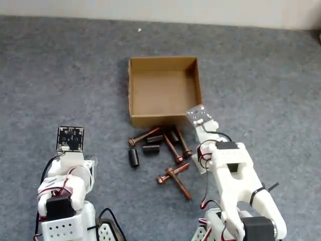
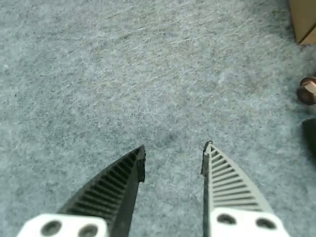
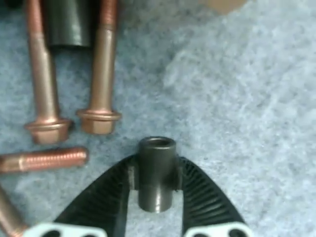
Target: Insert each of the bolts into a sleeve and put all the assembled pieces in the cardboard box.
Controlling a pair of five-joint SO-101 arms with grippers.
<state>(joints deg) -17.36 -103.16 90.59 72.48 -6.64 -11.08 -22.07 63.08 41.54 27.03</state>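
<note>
My right gripper [image 3: 155, 167] is shut on a short black sleeve [image 3: 157, 153], held just above the carpet. Just past it lie two copper bolts [image 3: 101, 74], heads toward the gripper, with a second black sleeve [image 3: 69, 24] between their shanks. A threaded bolt end [image 3: 47, 160] lies beside the jaws. In the high view the bolts [image 1: 173, 173] and sleeves [image 1: 134, 158] are scattered just below the open cardboard box [image 1: 131, 90], and the right arm [image 1: 228, 170] stands beside them. My left gripper [image 2: 175, 147] is open over bare carpet, left of the pile.
Grey carpet covers the whole surface. The left wrist view catches a bolt head [image 2: 307, 90], a dark sleeve [image 2: 310, 136] and a corner of the box [image 2: 303, 19] at its edge. The left arm [image 1: 65, 186] sits at the near left.
</note>
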